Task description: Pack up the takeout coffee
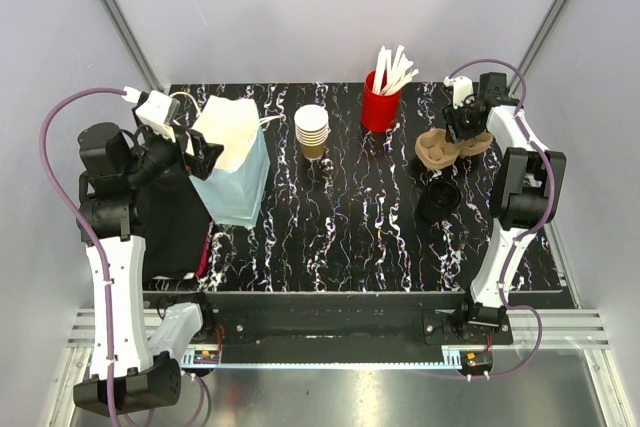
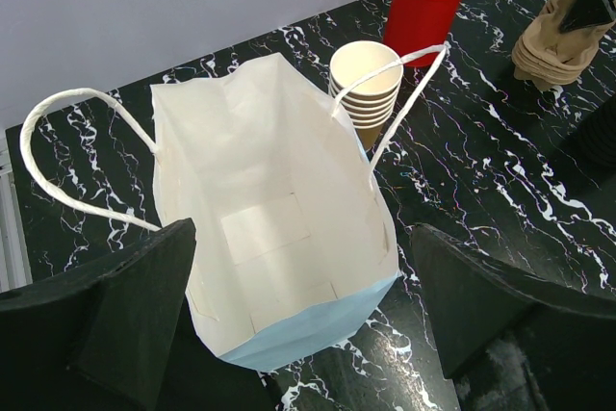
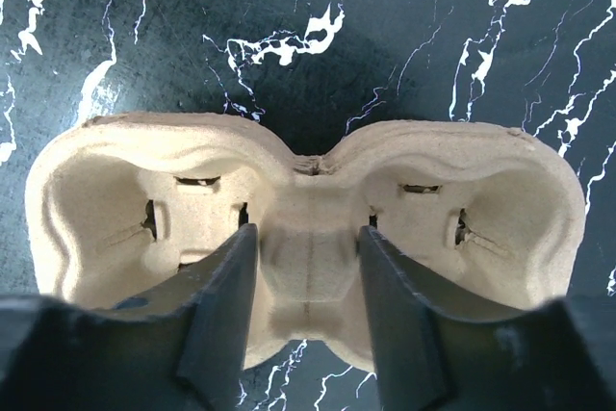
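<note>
Top view: a stack of round black lids point(image 1: 438, 200) sits on the desk point(image 1: 350, 237) at the right, just nearer the arm bases than the pulp cup carrier point(image 1: 434, 150). The lids are dark and glossy. Brown kraft cups with white rims and insides show as a stack point(image 1: 312, 131) at mid-back, left of the red cup point(image 1: 380, 107) holding white sticks point(image 1: 395, 65). A paper bag point(image 1: 232, 162), pale blue outside and white inside, stands open at the left. The left jaws are by its mouth and the right jaws are over the carrier.

Left wrist view: looks down into the bag, whose white floor shows, with white loop handles on either side. The left jaws are spread wide, with one finger point(image 2: 115, 315) low on each side of the view, pinching nothing.

Right wrist view: the right jaws are partly spread, astride the carrier's middle ridge, with a finger point(image 3: 217, 324) at each well's inner edge. Contact can't be told.
</note>
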Action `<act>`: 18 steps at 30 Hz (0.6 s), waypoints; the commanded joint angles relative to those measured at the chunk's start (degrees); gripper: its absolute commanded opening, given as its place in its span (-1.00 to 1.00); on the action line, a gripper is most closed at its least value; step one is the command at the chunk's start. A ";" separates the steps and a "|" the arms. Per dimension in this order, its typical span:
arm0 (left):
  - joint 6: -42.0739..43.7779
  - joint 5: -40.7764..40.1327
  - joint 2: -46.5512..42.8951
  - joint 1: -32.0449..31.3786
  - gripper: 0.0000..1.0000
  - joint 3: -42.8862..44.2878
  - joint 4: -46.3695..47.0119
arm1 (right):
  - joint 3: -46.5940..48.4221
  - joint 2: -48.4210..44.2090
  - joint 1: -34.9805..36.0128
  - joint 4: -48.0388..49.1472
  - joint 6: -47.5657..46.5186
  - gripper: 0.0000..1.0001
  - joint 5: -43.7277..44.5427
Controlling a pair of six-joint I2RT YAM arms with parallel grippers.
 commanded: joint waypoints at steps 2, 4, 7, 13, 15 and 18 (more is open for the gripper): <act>-0.34 1.84 -0.22 0.33 0.98 -0.28 2.89 | 1.51 0.18 -0.34 0.74 -0.43 -0.02 -0.87; -0.25 1.84 -0.22 0.41 0.98 -0.28 2.98 | 1.43 0.00 -0.34 0.65 -0.43 -0.04 -0.87; -0.34 1.92 -0.22 0.41 0.98 -0.28 2.89 | 1.51 -0.26 -0.33 0.74 -0.43 -0.14 -0.78; -0.42 2.01 -0.22 0.50 0.98 -0.28 3.07 | 1.51 -2.10 -0.34 0.74 -0.69 -0.14 -0.17; -0.34 2.10 -0.22 0.50 0.98 -0.28 3.07 | 1.60 -2.72 -0.34 0.65 -0.69 -0.15 0.10; -0.42 2.10 -0.31 0.68 0.98 -0.28 2.89 | 1.60 -4.21 -0.34 0.65 -0.78 -0.17 0.62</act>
